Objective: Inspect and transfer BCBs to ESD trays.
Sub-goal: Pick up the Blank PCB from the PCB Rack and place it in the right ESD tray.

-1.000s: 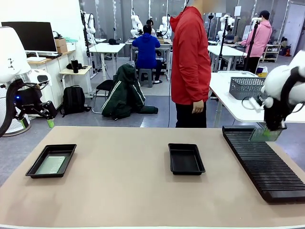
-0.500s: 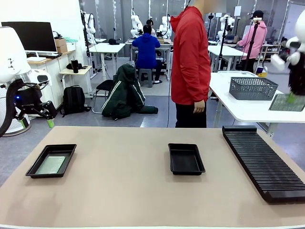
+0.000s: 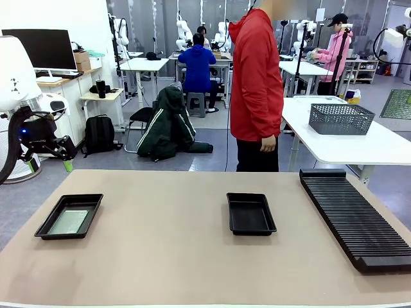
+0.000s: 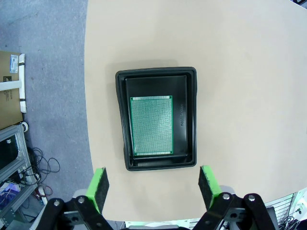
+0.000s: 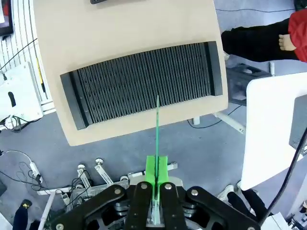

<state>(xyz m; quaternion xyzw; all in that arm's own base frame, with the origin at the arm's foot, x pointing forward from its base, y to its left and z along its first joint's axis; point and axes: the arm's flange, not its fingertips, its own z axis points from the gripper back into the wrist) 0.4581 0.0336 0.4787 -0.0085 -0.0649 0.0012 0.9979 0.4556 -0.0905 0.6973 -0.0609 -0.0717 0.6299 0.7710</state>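
Since a second earlier, the right arm had carried its BCB (image 3: 397,104) up from the far end of the slotted rack (image 3: 356,218) to the picture's right edge, high above the surface (image 3: 167,256); the trays and the left arm had not shifted. A person (image 3: 257,83) in a red jacket stood at the far side, near the rack's far end, with a grey mesh basket (image 3: 332,118) on a white table beyond.

From the right wrist I saw the right jaws fully closed on that BCB. It was pinched edge-on between the right pads (image 5: 150,167) and stuck straight out, with the rack well below it.

The left jaws hung wide open and held nothing. They were well above the left ESD tray (image 4: 187,96), which lay framed between the left pads (image 4: 99,184). A second BCB (image 4: 151,125) lay flat on that tray's floor. The middle ESD tray (image 3: 250,213) showed its bare black floor.
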